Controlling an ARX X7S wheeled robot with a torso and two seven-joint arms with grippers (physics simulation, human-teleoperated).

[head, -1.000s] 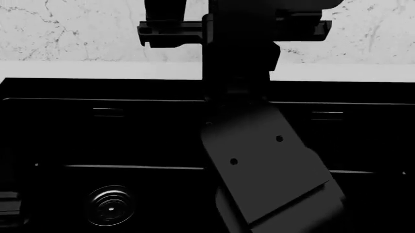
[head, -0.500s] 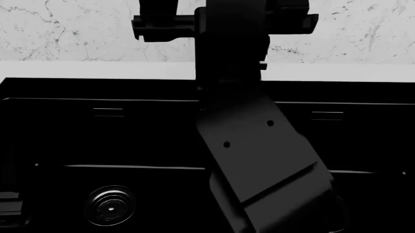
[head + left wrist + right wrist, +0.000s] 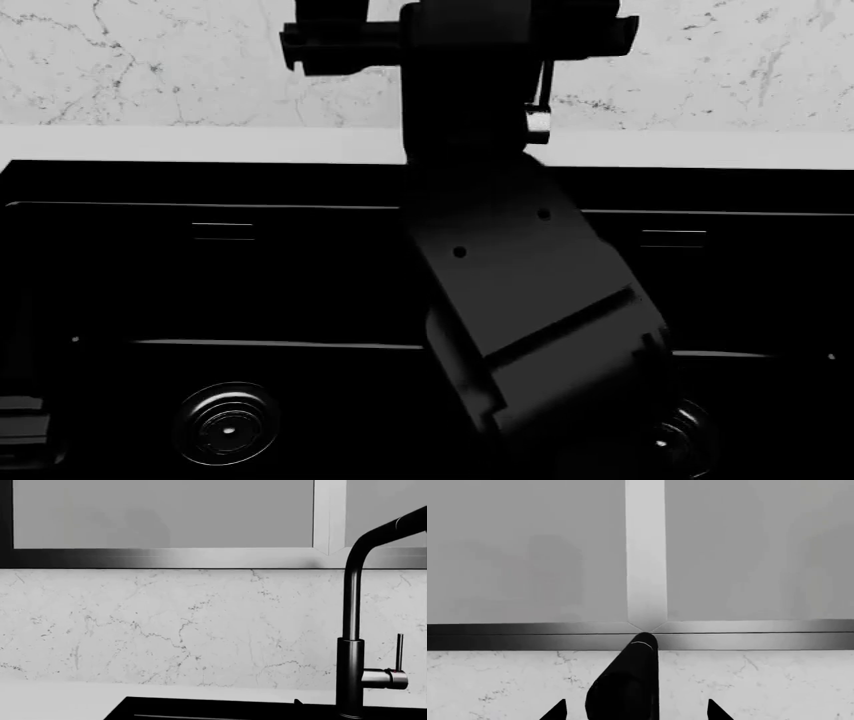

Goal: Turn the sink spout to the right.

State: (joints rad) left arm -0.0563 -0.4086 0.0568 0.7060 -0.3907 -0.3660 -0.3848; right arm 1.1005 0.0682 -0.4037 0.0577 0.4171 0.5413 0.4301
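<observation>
The sink spout (image 3: 351, 630) is a tall slim black tube with a steel side stub (image 3: 383, 678) and a thin lever (image 3: 399, 652). It stands behind the black sink (image 3: 200, 711). In the right wrist view the spout (image 3: 627, 685) runs between my right gripper's (image 3: 635, 711) two fingertips (image 3: 557, 711), with a gap on each side; the jaws are open. In the head view my right arm (image 3: 534, 300) hides the tube; only the stub (image 3: 538, 122) and lever show beside it. Of my left gripper only one fingertip (image 3: 295, 701) shows, far off centre.
The double basin (image 3: 200, 300) has two round drains (image 3: 227, 425), (image 3: 677, 440). A white counter strip (image 3: 160, 145) and marble backsplash (image 3: 167, 625) run behind it. A window with a dark sill (image 3: 527, 632) sits above the backsplash.
My right arm and gripper have shifted left. The steel stub and lever now show at the arm's right side, and the right drain has come into view.
</observation>
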